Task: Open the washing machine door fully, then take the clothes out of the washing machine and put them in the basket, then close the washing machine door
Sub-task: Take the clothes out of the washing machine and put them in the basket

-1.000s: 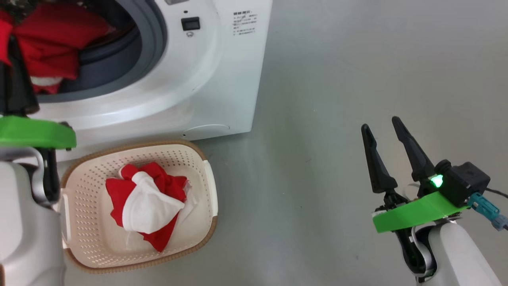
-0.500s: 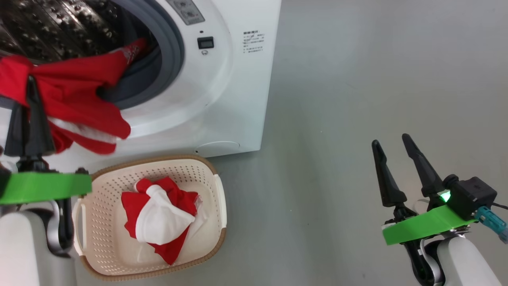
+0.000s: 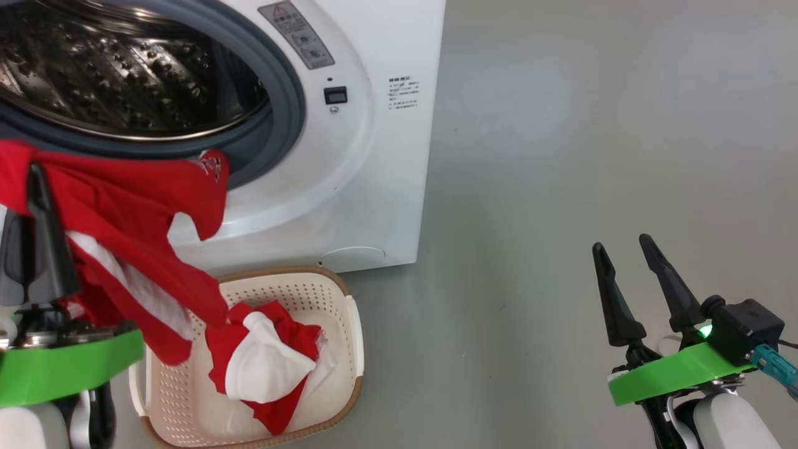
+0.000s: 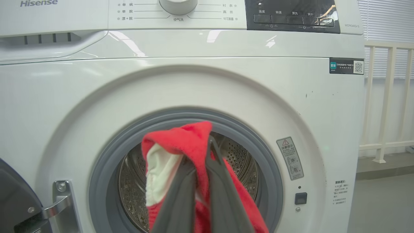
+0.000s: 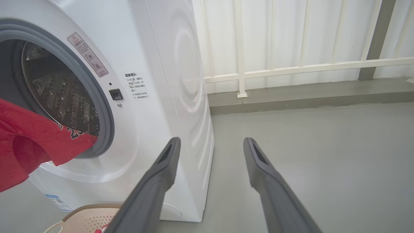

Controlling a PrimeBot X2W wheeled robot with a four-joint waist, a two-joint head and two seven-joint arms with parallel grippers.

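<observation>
My left gripper (image 3: 34,171) is shut on the clothes, a red garment with white panels (image 3: 124,206) that hangs outside the washing machine (image 3: 374,156), its lower end over the basket's left side. In the left wrist view the garment (image 4: 181,139) drapes over the closed fingers (image 4: 223,194) in front of the steel drum (image 4: 239,161). The door's dark edge (image 4: 13,200) shows by the hinge at the lower left. The cream basket (image 3: 352,337) holds another red and white bundle (image 3: 268,362). My right gripper (image 3: 622,243) stands open above the floor, holding nothing.
Bare grey floor (image 3: 561,156) stretches to the right of the machine. Behind it a white railing (image 5: 239,48) stands on a raised grey kerb (image 5: 307,94). The basket rim (image 5: 87,210) sits tight against the machine's front foot.
The head camera has shifted, showing more of the drum. My left gripper has drawn the red garment out of the drum and towards the basket. The right gripper has stayed open.
</observation>
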